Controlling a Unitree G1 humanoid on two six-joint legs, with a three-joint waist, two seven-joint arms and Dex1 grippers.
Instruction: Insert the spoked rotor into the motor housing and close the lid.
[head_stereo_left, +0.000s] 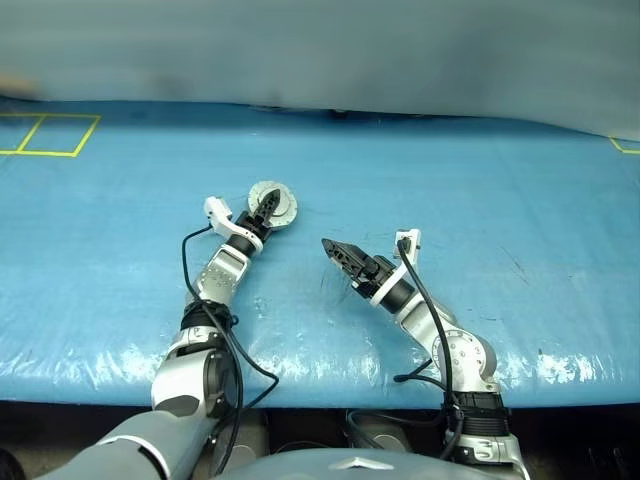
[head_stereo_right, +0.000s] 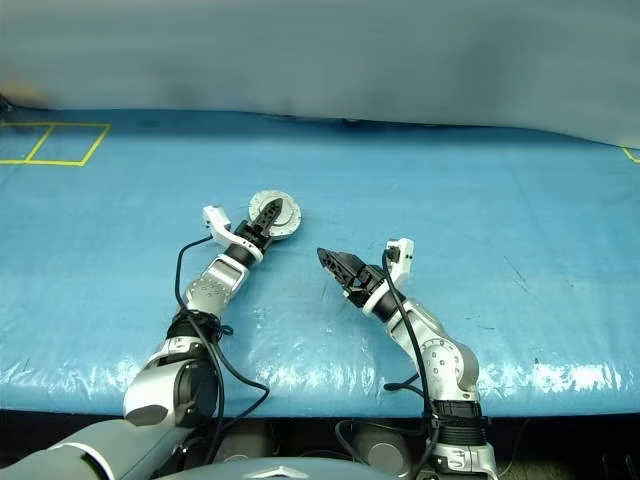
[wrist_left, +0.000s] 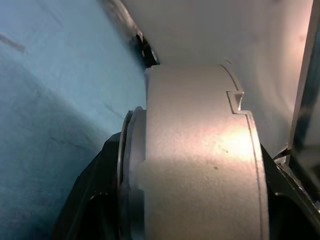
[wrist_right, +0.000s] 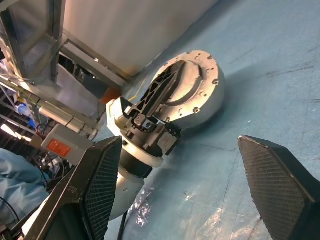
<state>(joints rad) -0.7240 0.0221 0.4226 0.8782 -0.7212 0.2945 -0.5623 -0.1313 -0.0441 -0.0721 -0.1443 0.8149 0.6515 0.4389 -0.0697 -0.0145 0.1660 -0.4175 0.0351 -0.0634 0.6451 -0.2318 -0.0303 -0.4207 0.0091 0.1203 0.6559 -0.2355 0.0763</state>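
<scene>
The left hand (head_stereo_left: 268, 208) reaches forward over the blue-covered bench (head_stereo_left: 480, 200) and sits right at the motor housing (head_stereo_left: 281, 203), its black fingers (wrist_right: 161, 93) lying across the round grey casing's upper face. From the right wrist view those fingers cross the top of the closed casing, which shows a flat grey face with small holes around its rim and is held just off the blue covering. In the left wrist view the casing's curved grey wall (wrist_left: 200, 165) stands close between dark finger surfaces on either side — the hand appears to be closed on the casing, fingers partway apart to its width, though I cannot tell for certain how firm the grip is. The lid (wrist_right: 200, 80) lies down on the casing, so the copper windings and the spoked rotor are hidden from sight; I cannot tell from these pictures whether the rotor is inside. The right hand (head_stereo_left: 338, 250) is held above the bench a little nearer the robot and to the right of the casing, well apart from it — its two black textured fingers (wrist_right: 272, 185) are spread wide with nothing between them, pointing forward and to the left, toward the casing.
</scene>
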